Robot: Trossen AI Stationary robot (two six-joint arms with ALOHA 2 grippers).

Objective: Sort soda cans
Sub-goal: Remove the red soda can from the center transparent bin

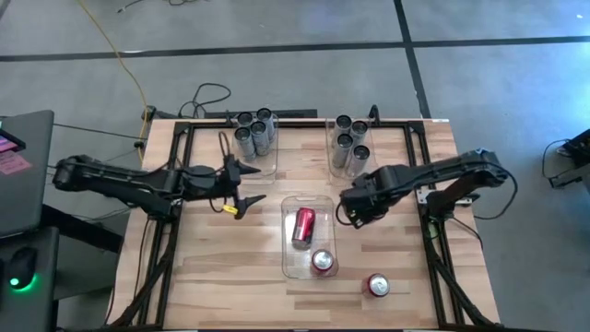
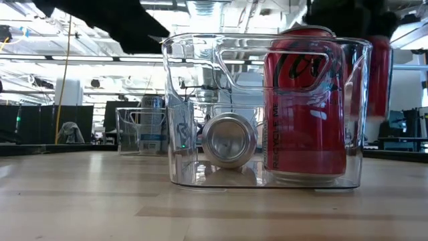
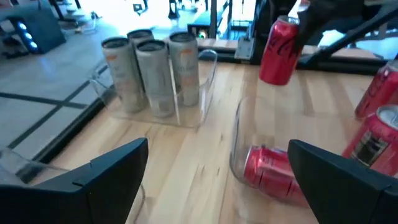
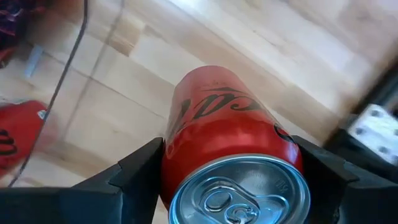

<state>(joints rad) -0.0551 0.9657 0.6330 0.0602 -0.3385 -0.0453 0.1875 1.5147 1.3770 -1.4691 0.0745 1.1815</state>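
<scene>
Gripping red can [image 4: 230, 143], hidden overhead

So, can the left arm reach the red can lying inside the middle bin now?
Probably yes: the left gripper is open and empty beside the middle bin, whose top is open above the lying red can.

I'm seeing even overhead light on the table [image 1: 230, 277], ceiling glare washing out the room behind, and wrist views blurring toward their edges.
</scene>
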